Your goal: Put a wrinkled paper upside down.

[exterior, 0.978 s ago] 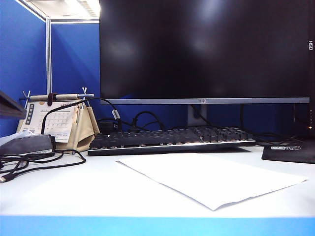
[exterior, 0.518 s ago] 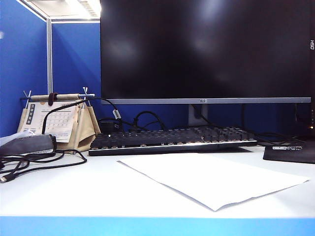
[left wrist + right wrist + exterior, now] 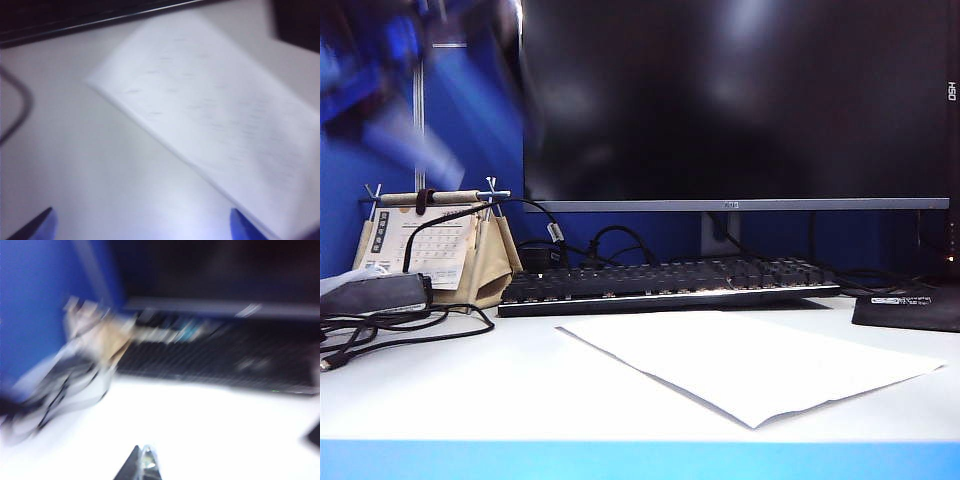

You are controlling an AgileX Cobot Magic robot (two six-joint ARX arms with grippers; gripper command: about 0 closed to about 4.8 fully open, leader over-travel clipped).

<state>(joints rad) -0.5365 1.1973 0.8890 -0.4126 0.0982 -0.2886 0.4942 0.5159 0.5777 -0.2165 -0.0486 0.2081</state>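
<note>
The wrinkled paper (image 3: pixel 750 365) is seen lying flat on the white desk (image 3: pixel 470 390), just in front of the black keyboard (image 3: pixel 670 285), with one corner turned toward the desk's near edge. In the left wrist view the same sheet (image 3: pixel 215 115) is shown from above, set at a slant, with faint lines of print on the face that is up; nothing rests on it and it is touched by nothing.

The left gripper (image 3: pixel 140 227) is held above the desk beside the sheet. Its two blue fingers (image 3: pixel 42 227) are spread wide apart and nothing is held between them; one fingertip stands over bare desk, the other just at the paper's edge. In the exterior view only a blurred blue and dark shape at the upper left (image 3: pixel 410 80) can be made out for this arm.

The right gripper (image 3: pixel 142 465) is seen only in its own wrist view, which is heavily smeared. Its fingers are pressed together into one dark wedge over bare desk, and nothing is gripped.

No container is visible. Behind the keyboard a large dark monitor (image 3: pixel 735 100) is stood. A small desk calendar (image 3: pixel 435 245) on a tan stand is placed at the keyboard's left end, with black cables (image 3: pixel 400 330) looped in front of it. A dark mat (image 3: pixel 910 308) lies at the right edge.
</note>
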